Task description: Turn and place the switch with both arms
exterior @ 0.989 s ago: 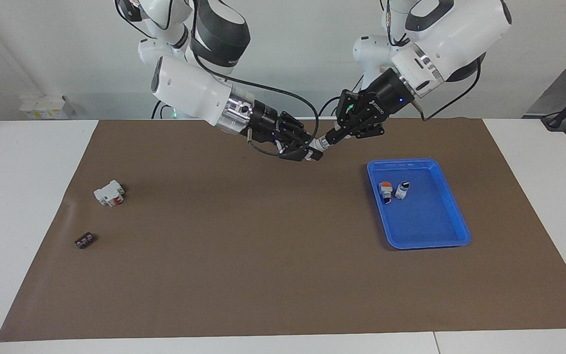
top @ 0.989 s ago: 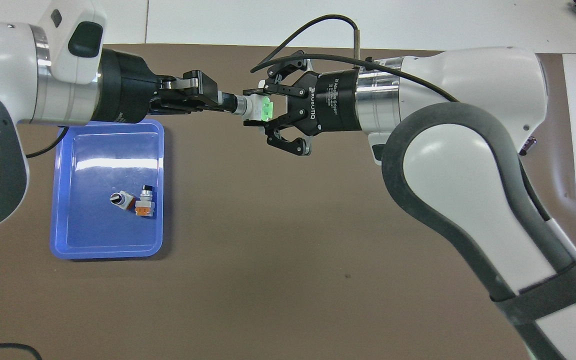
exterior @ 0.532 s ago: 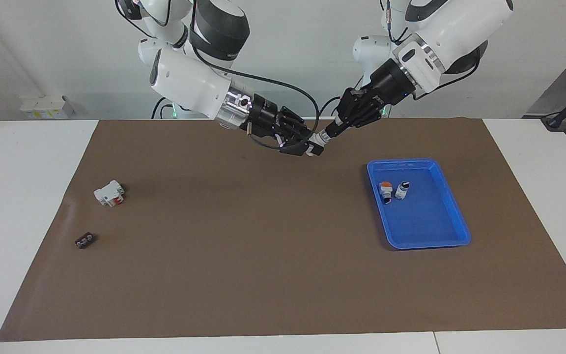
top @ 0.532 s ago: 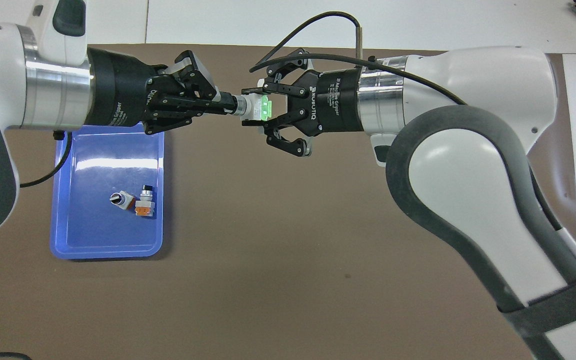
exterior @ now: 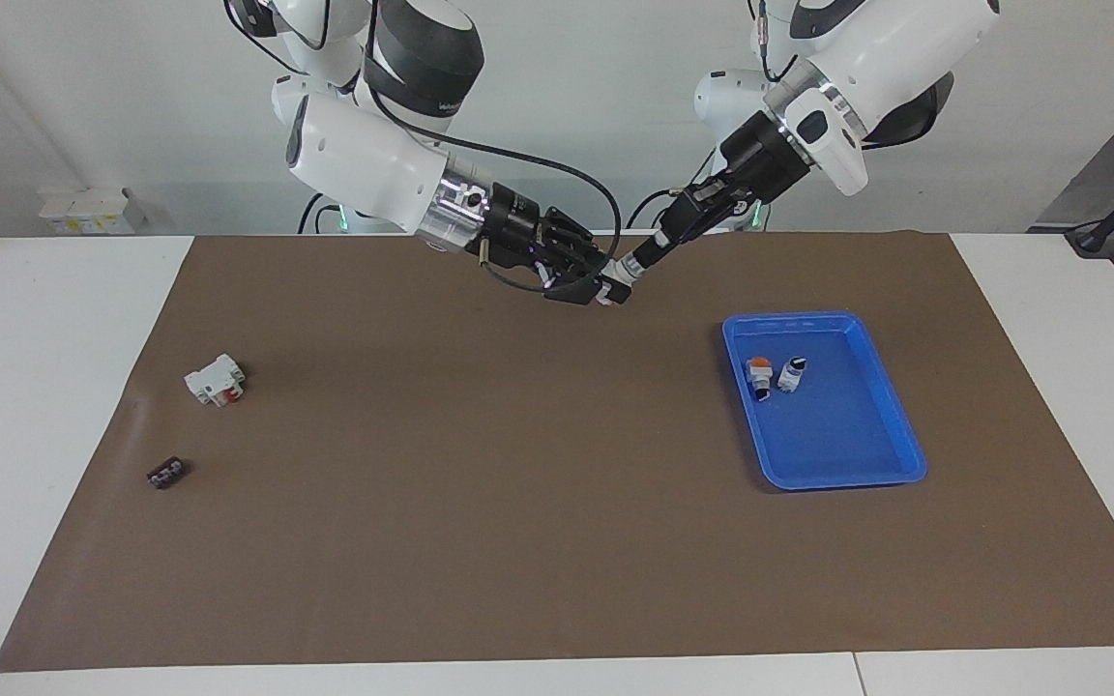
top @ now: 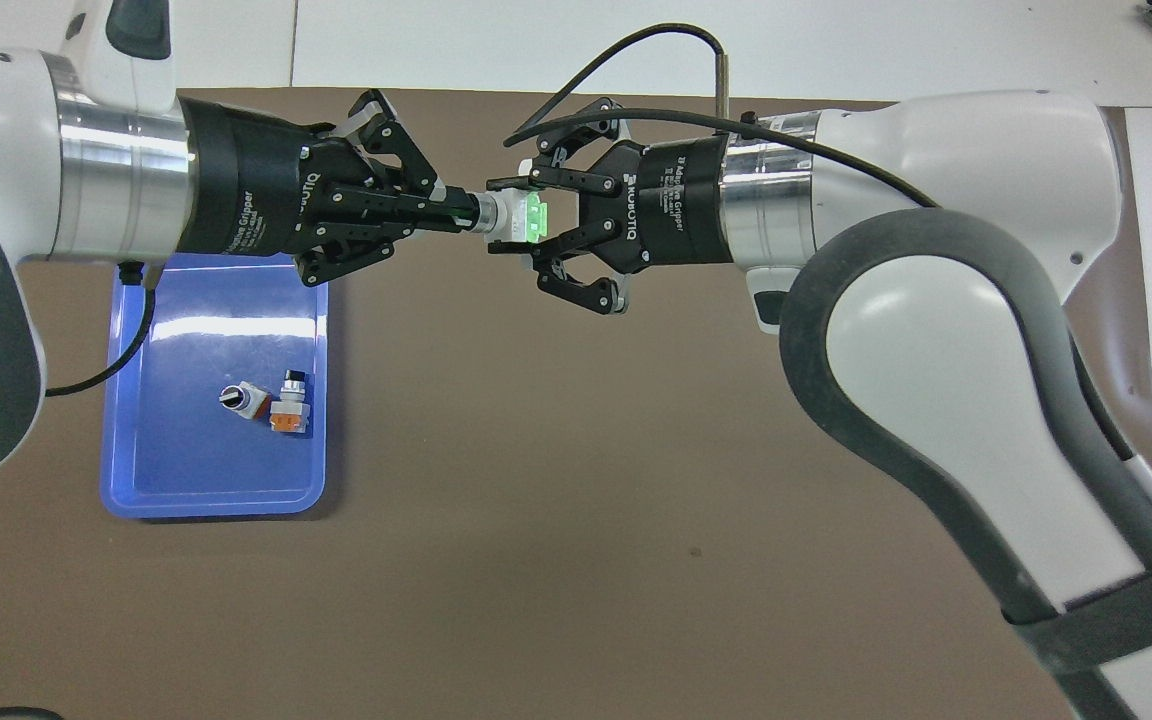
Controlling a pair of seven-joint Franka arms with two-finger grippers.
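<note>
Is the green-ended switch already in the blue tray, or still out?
Out: both grippers hold the switch in the air, beside the blue tray.

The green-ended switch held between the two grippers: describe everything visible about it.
The small selector switch has a white plastic-looking body, a bright green end block, a silver collar and a black knob tip. It is tilted in the air, knob end higher, over the brown mat. The right gripper is shut on its body; the left gripper is shut on its knob end.

Left hand [top: 461,210] and right hand [top: 508,214] raised, tips meeting, both clamped shut, arms angled inward
</note>
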